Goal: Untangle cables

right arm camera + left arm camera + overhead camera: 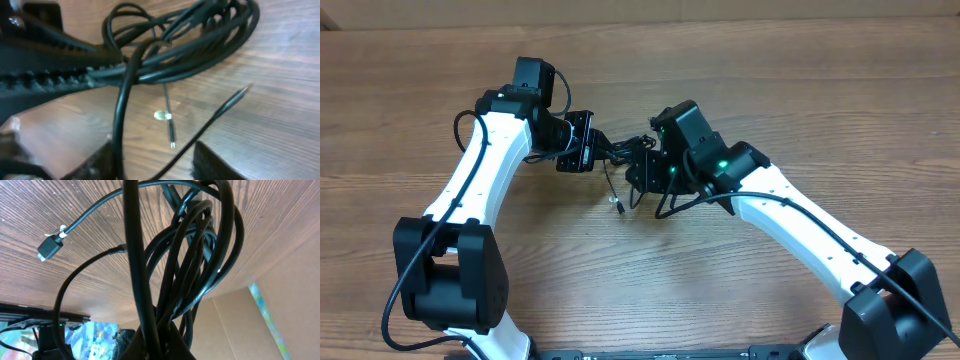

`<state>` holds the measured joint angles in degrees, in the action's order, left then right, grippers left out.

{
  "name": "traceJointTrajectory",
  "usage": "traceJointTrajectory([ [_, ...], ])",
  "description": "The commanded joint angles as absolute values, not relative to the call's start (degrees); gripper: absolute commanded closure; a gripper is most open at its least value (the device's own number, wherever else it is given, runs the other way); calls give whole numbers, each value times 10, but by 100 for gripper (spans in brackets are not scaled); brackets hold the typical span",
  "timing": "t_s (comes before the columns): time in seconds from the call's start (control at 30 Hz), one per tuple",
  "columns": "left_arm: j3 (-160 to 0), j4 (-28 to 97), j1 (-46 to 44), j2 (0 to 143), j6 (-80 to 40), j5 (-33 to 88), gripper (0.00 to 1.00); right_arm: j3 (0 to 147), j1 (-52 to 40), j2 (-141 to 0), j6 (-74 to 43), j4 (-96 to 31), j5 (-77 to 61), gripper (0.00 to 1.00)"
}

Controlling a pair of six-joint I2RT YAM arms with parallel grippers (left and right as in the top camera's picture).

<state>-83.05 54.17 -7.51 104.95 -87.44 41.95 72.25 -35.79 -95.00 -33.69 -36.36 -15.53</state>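
Observation:
The cables (620, 150) are a bundle of thin black loops held well above the table between my two arms. My left gripper (596, 146) is shut on the bundle; in the left wrist view the loops (190, 255) rise out of its closed jaws (162, 347). One plug end with a white tag (48, 248) hangs free. My right gripper (640, 172) is right beside the bundle. In the right wrist view its fingers (155, 162) are open, with two strands passing between them. The bundle (200, 40) lies ahead, and a tagged plug end (171, 134) dangles over the wood.
The wooden table (800, 90) stretches all round the arms. A cable end (619, 207) hangs down to the table below the bundle. Thicker black arm wires run along the left arm (470, 150) and the right arm (800, 215).

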Motion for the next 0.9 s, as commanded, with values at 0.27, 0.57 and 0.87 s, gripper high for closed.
traceJointTrajectory([
  [0.27, -843, 537, -75, 1046, -606, 372, 96, 722, -318, -939, -333, -448, -167, 96],
  [0.57, -843, 532, -75, 1046, -468, 296, 96, 764, -243, -899, -189, -563, -194, 96],
  [0.87, -843, 484, -98, 1046, -272, 297, 96, 764, -238, -897, -145, -514, -213, 96],
])
